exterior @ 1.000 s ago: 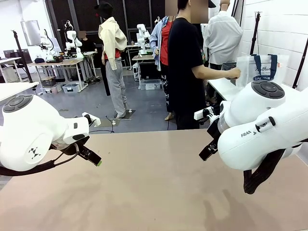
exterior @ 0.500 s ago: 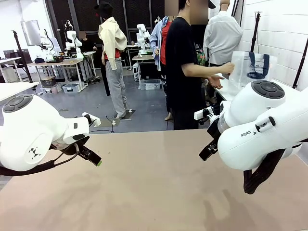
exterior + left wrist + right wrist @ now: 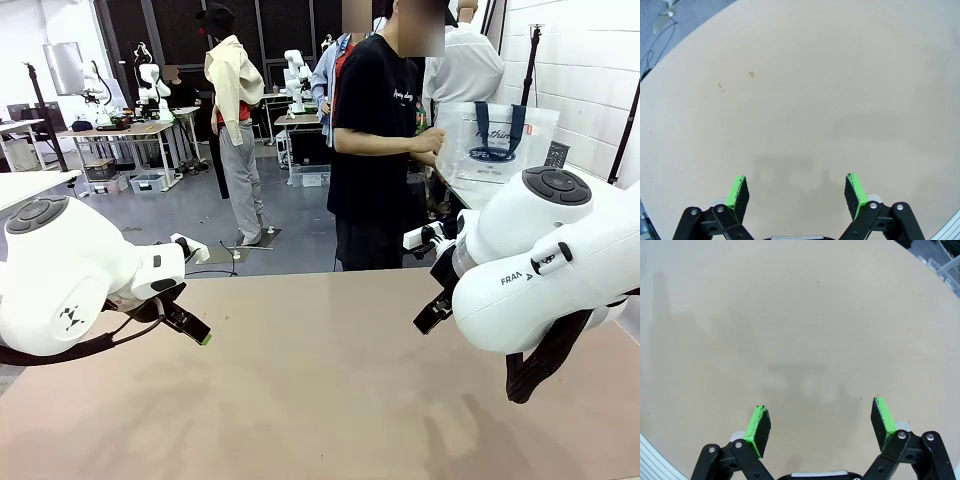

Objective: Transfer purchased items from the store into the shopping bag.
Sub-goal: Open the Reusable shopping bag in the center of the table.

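Note:
A person in a black T-shirt (image 3: 375, 140) stands at the far side of the table and holds up the shopping bag (image 3: 495, 140), a translucent whitish tote with navy handles and a navy oval logo. The purchased items are out of view. My left gripper (image 3: 198, 333) hovers over the left part of the tan table (image 3: 320, 390); in the left wrist view this gripper (image 3: 797, 192) is open above bare tabletop. My right gripper (image 3: 428, 318) hangs over the right part of the table; in the right wrist view it (image 3: 822, 422) is open too, with nothing between the green pads.
A white side table (image 3: 470, 188) stands behind the person at the right. Dressed mannequins stand farther back in the room. The tabletop has two small specks (image 3: 752, 74) on it.
The person has turned partly toward my table, bringing the shopping bag a little leftward, still over the side table. Neither arm has moved.

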Action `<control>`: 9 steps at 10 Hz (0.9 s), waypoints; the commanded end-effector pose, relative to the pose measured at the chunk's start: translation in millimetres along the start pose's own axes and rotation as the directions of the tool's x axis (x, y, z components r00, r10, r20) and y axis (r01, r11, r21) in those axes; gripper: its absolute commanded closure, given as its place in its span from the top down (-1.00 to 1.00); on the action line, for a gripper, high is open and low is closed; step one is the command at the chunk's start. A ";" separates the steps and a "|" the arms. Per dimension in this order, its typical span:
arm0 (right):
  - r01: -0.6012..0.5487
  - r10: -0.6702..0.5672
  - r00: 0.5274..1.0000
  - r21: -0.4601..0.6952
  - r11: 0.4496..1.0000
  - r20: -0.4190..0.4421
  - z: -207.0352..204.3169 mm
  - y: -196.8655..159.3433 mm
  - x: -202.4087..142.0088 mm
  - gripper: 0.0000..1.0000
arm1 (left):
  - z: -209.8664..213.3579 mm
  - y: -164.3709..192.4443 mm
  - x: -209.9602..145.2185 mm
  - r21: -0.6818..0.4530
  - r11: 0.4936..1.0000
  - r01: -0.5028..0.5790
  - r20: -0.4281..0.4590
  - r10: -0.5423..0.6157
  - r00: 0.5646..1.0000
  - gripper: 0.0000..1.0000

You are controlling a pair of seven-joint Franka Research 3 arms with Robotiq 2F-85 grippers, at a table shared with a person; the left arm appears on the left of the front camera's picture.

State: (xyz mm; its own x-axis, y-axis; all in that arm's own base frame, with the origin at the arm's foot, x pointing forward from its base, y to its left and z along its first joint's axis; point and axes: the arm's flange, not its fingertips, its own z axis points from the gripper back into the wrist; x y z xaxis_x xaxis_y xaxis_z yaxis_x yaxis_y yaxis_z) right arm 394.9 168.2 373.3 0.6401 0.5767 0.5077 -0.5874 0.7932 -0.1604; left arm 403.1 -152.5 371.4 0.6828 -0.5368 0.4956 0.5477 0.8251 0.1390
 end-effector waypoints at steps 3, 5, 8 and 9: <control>0.000 0.000 1.000 0.000 1.000 0.000 0.0 -0.1 0.0 1.00 | 0.0 1.2 -0.3 0.000 1.000 -0.003 0.000 0.003 1.000 1.00; 0.000 0.000 1.000 0.000 1.000 0.000 0.0 -0.1 0.0 1.00 | 0.0 1.2 -0.3 0.000 1.000 -0.003 0.000 0.003 1.000 1.00; 0.000 0.000 1.000 0.000 1.000 0.000 0.0 -0.1 0.0 1.00 | 0.0 1.2 -0.3 0.000 1.000 -0.003 0.000 0.003 1.000 1.00; 0.000 0.000 1.000 0.000 1.000 0.000 0.0 -0.1 0.0 1.00 | 0.0 1.2 -0.3 0.000 1.000 -0.003 0.000 0.003 1.000 1.00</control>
State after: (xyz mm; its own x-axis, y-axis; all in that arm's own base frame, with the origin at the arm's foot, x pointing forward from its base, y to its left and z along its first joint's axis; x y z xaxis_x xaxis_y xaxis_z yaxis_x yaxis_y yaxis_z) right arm 394.9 168.2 373.3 0.6401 0.5767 0.5077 -0.5874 0.7932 -0.1604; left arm 403.1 -152.5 371.4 0.6827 -0.5369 0.4956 0.5478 0.8250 0.1392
